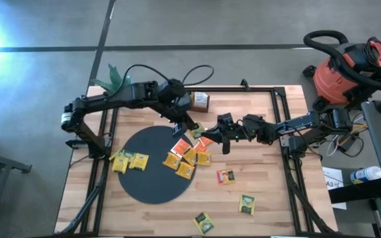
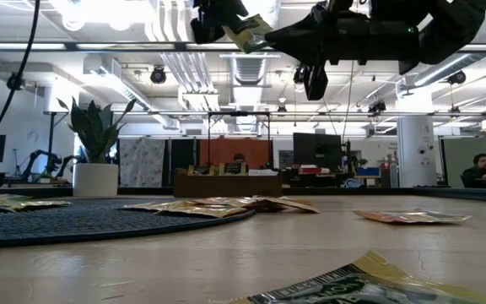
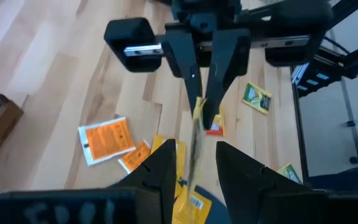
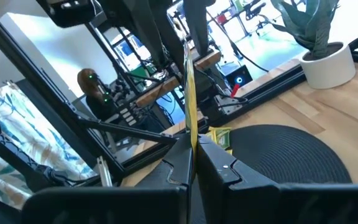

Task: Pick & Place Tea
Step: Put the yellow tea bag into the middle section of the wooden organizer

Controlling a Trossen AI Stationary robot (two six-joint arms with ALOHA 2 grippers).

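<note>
1. Pincer work first: the right pincer (image 4: 190, 163) is clamped together on the edge of a yellow tea packet (image 4: 190, 93), holding it edge-on in mid-air above the middle of the bench (image 1: 270, 198), just past the far right rim of the black round mat (image 1: 152, 165).
2. The left pincer (image 3: 191, 163) meets it there; its fingers stand apart on either side of the same packet's other end, not visibly closed on it. I judge this to be a handover between the two arms.
3. Below them, a cluster of yellow and orange-red packets (image 1: 187, 157) lies on the mat's right edge, some spilling onto the wood.
4. Two yellow packets (image 1: 129, 161) lie on the mat's left edge.
5. Still off the mat: an orange-red packet (image 1: 225, 176) on bare wood right of the mat, a green packet (image 1: 247, 204) toward the near right corner, and another green one (image 1: 203, 223) at the near edge.
6. Progress, as I judge it: well over half the visible packets are on or touching the mat; the held one and three strays remain.
</note>
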